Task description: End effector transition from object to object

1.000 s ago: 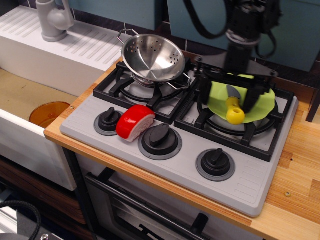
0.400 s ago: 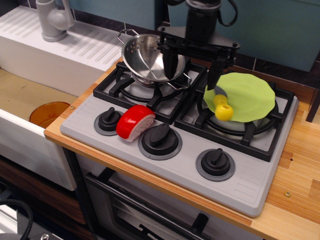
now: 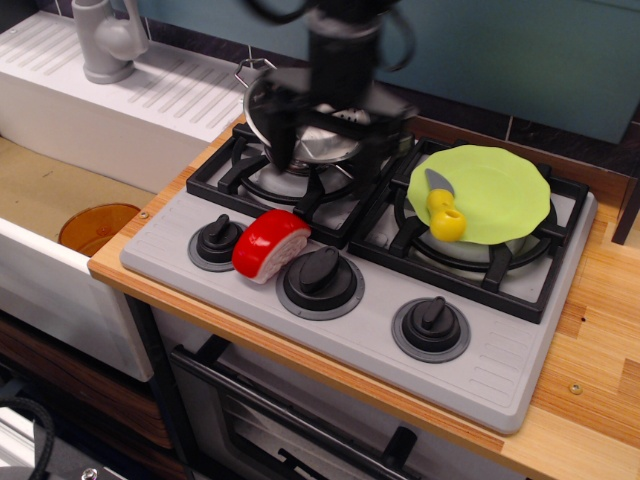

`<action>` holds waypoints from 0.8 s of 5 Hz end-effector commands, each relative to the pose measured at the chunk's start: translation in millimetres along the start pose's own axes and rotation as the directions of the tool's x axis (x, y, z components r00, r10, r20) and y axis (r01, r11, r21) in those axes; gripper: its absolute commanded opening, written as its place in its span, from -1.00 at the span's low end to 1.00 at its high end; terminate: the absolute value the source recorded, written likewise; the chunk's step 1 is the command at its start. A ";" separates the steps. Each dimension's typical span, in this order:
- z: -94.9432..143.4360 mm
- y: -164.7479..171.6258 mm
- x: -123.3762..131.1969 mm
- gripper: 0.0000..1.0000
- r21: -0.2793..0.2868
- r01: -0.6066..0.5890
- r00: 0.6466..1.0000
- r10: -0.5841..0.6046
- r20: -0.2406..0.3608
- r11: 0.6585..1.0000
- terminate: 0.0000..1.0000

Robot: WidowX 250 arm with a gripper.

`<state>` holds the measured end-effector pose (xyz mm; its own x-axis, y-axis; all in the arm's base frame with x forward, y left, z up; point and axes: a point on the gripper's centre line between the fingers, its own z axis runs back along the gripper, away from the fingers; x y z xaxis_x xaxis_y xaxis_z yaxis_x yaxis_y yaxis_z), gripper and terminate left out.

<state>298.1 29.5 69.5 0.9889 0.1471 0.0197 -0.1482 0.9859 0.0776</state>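
— Two fingers are what we see on the end effector (image 3: pixel 328 150), spread wide apart under its crossbar and holding nothing. We find it over the left rear burner, in front of the steel colander (image 3: pixel 300 135), which it partly hides.

— We agree. Whether the fingers touch the colander or the grate (image 3: pixel 235 170) we cannot tell; the arm is blurred.

— Well to its right we see the green plate (image 3: pixel 495 190) on the right burner, carrying a yellow-handled knife (image 3: pixel 443 212).

— And near the front left knob (image 3: pixel 217 240) we see a red and white piece of toy food (image 3: pixel 270 245), touching the middle knob's ring.
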 end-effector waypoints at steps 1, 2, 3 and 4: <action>-2.0 17.0 -9.7 1.00 -0.004 0.006 0.990 -0.006 0.144 1.000 -1.00; -13.8 12.0 -7.6 1.00 -0.021 0.000 0.988 0.003 0.155 1.000 -1.00; -30.2 1.8 2.7 1.00 -0.052 -0.016 0.988 0.023 0.153 0.999 -1.00; -36.2 -1.0 3.8 1.00 -0.063 -0.008 0.989 0.018 0.147 0.998 -1.00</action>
<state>296.2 30.2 27.0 0.9775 0.1544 0.1438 -0.1580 0.9873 0.0139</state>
